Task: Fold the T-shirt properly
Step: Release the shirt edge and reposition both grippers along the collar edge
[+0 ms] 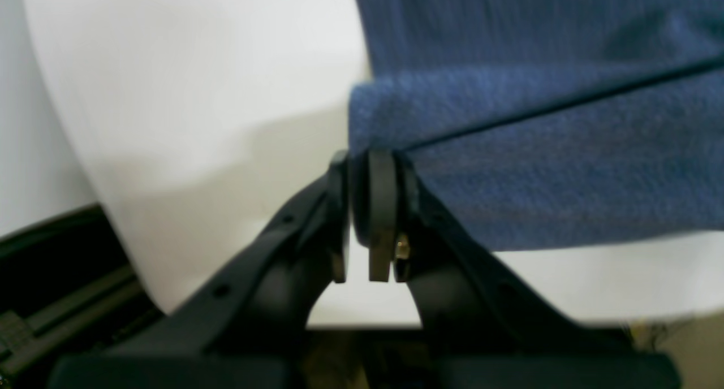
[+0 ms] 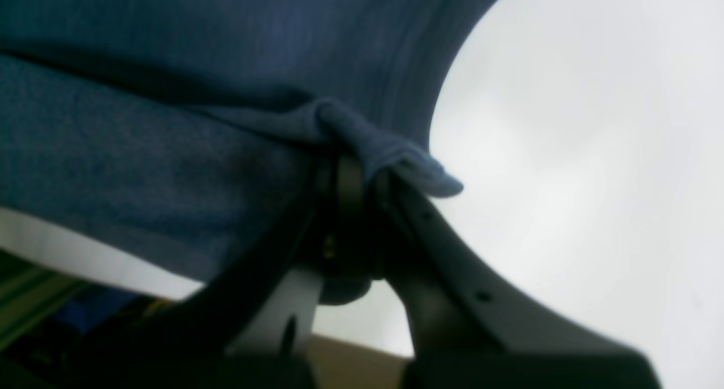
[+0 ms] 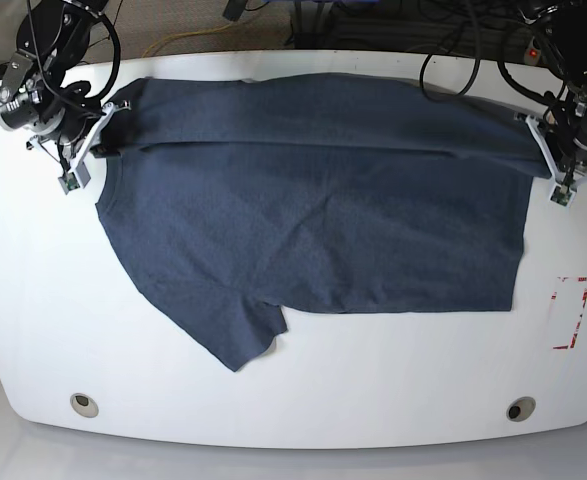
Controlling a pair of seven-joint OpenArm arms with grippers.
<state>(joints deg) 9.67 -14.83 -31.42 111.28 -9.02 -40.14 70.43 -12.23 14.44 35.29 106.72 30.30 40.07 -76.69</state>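
The dark slate-blue T-shirt [image 3: 313,220] lies spread across the white table [image 3: 293,400], its far edge folded over toward the middle and one sleeve sticking out at the front left. My left gripper [image 3: 545,135] is shut on the shirt's far right corner; the left wrist view shows its jaws [image 1: 370,163] pinching the folded cloth [image 1: 537,151]. My right gripper [image 3: 108,112] is shut on the shirt's far left corner; the right wrist view shows its jaws [image 2: 353,171] clamped on a bunched fold [image 2: 396,157]. Part of the collar shows by my right gripper; no lettering is visible.
A red-outlined rectangle [image 3: 570,312] is marked on the table at the right. Two round holes [image 3: 85,404] [image 3: 520,409] sit near the front edge. Cables [image 3: 453,40] lie behind the table's far edge.
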